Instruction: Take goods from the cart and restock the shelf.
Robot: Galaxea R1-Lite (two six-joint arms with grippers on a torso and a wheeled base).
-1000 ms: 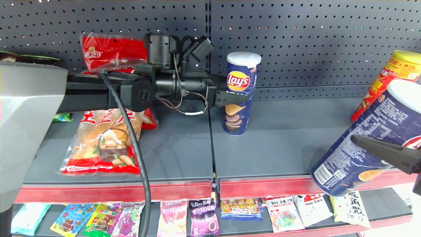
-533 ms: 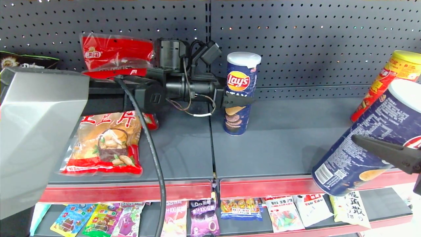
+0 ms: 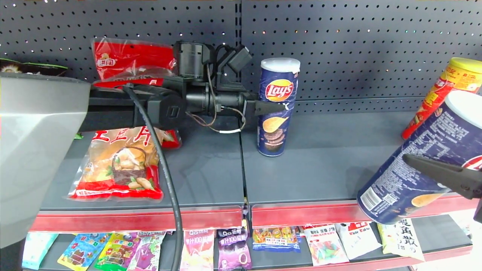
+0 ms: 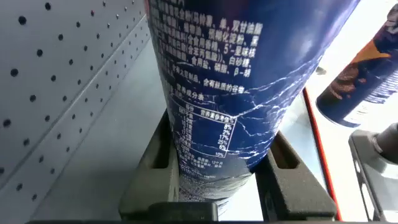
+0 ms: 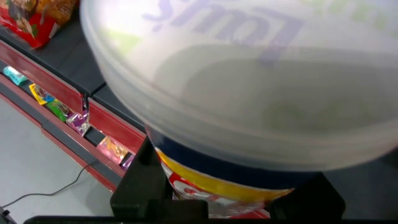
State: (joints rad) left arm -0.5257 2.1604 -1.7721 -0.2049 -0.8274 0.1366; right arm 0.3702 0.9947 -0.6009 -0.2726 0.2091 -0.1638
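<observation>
Shelf [image 3: 324, 165], dark grey with a red front lip, spans the middle of the frame. At lower right, a tilted blue chip can [image 3: 414, 158] sits clamped in the right gripper [image 3: 444, 175]. At centre, a second blue chip can [image 3: 278, 86] stands nearly upright on the shelf deck, with the left gripper [image 3: 279, 108] closed around its middle.
</observation>
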